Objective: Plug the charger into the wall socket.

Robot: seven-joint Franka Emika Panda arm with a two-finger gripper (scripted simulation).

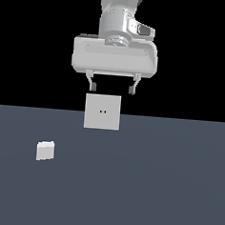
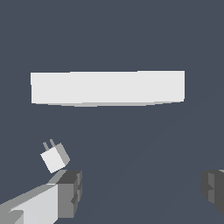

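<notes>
The charger (image 1: 45, 150) is a small light-grey block lying on the floor toward the exterior view's left, well below and apart from my gripper. In the wrist view the charger (image 2: 54, 157) shows two short prongs sticking out of one face. The wall socket (image 1: 102, 111) is an upright light-grey square plate with two tiny dark-yellowish holes at its centre; the wrist view shows the wall socket (image 2: 107, 88) edge-on as a long pale bar. My gripper (image 1: 112, 89) hangs open just above the socket's top edge, with nothing between its fingers (image 2: 68, 187).
A flat dark blue-grey floor (image 1: 152, 184) spreads under everything, with a black background behind it. Nothing else stands on it.
</notes>
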